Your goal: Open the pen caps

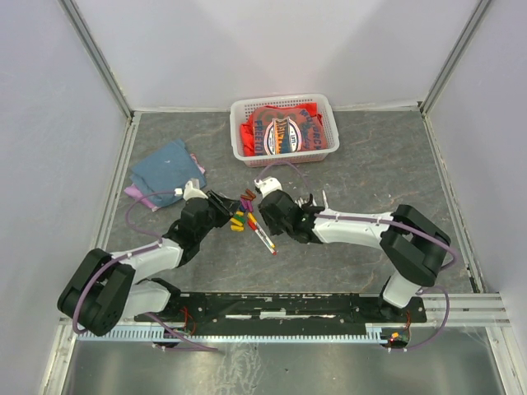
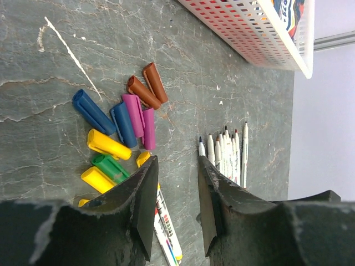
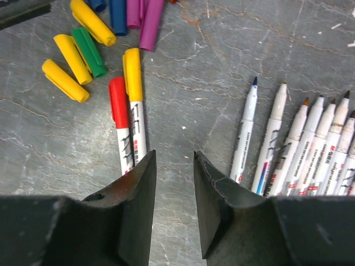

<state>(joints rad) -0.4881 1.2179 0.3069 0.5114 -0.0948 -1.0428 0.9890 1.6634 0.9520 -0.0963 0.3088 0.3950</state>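
Several loose pen caps (image 2: pixel 125 124) in brown, purple, blue, yellow and green lie in a heap on the grey table; they also show in the top view (image 1: pixel 240 214) and in the right wrist view (image 3: pixel 94 33). Two pens, one with a red cap (image 3: pixel 118 102) and one with a yellow cap (image 3: pixel 132 75), lie side by side, still capped. Several uncapped white pens (image 3: pixel 310 144) lie in a row, also seen in the left wrist view (image 2: pixel 227 152). My left gripper (image 2: pixel 177 166) is open and empty between the caps and the row. My right gripper (image 3: pixel 175 158) is open and empty between the capped pair and the row.
A white basket (image 1: pixel 284 103) holding red packets stands at the back centre. A folded blue cloth (image 1: pixel 169 169) lies at the back left. Both grippers (image 1: pixel 224 204) (image 1: pixel 265 220) are close together mid-table. White walls enclose the table.
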